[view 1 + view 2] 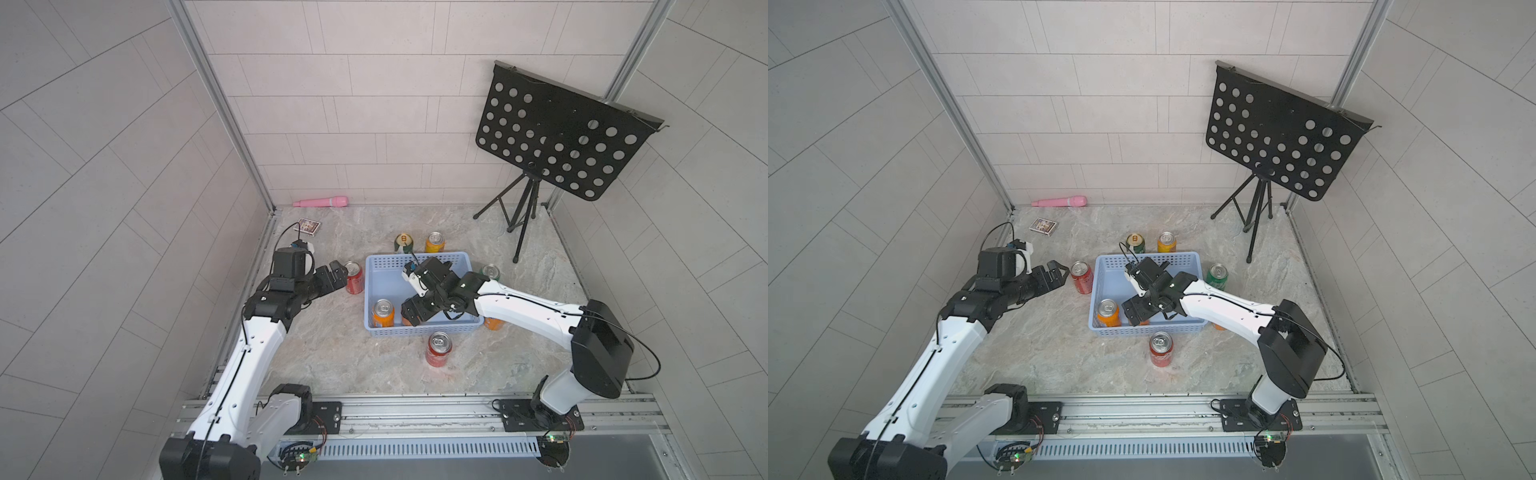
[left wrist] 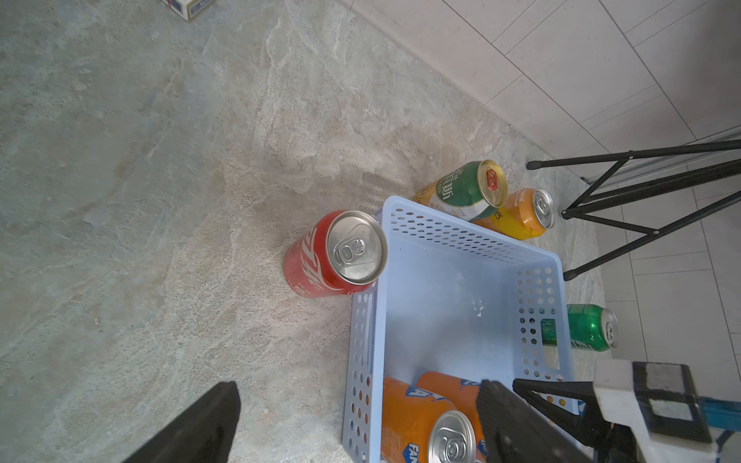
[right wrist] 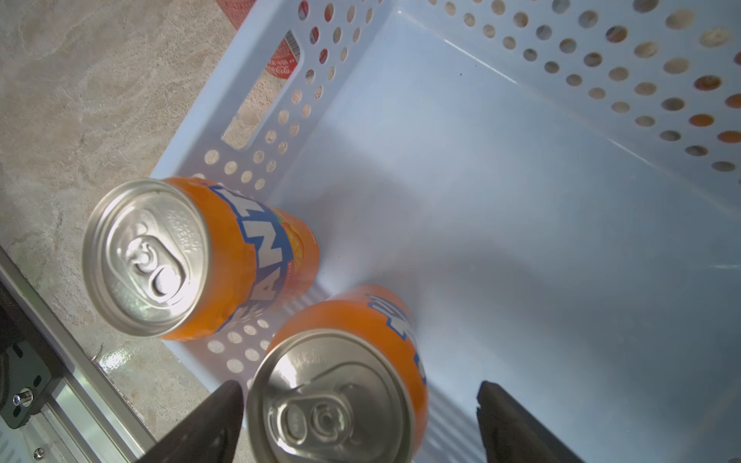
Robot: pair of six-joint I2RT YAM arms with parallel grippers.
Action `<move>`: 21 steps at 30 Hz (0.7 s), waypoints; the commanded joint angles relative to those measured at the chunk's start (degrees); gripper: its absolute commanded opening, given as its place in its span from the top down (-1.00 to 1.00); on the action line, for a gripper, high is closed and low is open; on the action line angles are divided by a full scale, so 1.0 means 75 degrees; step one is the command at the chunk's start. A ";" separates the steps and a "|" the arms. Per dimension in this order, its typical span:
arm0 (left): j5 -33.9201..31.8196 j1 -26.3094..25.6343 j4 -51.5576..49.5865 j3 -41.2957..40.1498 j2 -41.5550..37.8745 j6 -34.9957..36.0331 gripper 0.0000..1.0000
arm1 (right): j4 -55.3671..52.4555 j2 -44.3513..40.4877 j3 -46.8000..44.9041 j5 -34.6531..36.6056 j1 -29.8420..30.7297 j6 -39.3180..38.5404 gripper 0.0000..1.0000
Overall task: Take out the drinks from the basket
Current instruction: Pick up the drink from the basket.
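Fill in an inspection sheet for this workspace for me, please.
Surface: marbled table, no spills seen.
Job's things: basket holds two orange cans; six cans stand outside.
Clutter: pink microphone, small box, music stand.
Grippers: left gripper open beside red can; right gripper open around an orange can.
Cables: black cables along both arms, one loops free off right arm.
Surroundings: tiled walls, metal frame.

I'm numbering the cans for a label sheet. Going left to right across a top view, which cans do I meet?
Red can → orange can in the basket → white-and-green can → green can. Left out, overlapping sideways: far orange can, near red can, and two orange cans mostly hidden by the right arm.
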 commanded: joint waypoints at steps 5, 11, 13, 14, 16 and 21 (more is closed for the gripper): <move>0.0025 -0.0028 -0.0025 0.0111 -0.0103 0.0058 -1.00 | -0.0179 0.0417 0.0198 0.0036 0.0061 -0.0044 -0.87; 0.0025 -0.0028 -0.0033 0.0112 -0.0099 0.0060 -1.00 | -0.0072 0.0619 0.0153 0.0015 0.0067 0.0023 -0.80; 0.0046 -0.0023 -0.0033 0.0111 -0.0099 0.0060 -1.00 | -0.0036 0.0646 0.0143 0.0054 0.0067 0.0082 -0.79; 0.0059 -0.0025 -0.0033 0.0111 -0.0098 0.0060 -1.00 | -0.0020 0.0664 0.0131 0.0056 0.0067 0.0108 -0.77; 0.0088 -0.0029 -0.0033 0.0105 -0.0081 0.0060 -1.00 | -0.0015 0.0681 0.0117 0.0055 0.0078 0.0152 -0.74; 0.0207 -0.0026 -0.0033 0.0122 -0.0064 0.0060 -1.00 | -0.0050 0.0663 0.0097 0.0185 0.0079 0.0348 -0.61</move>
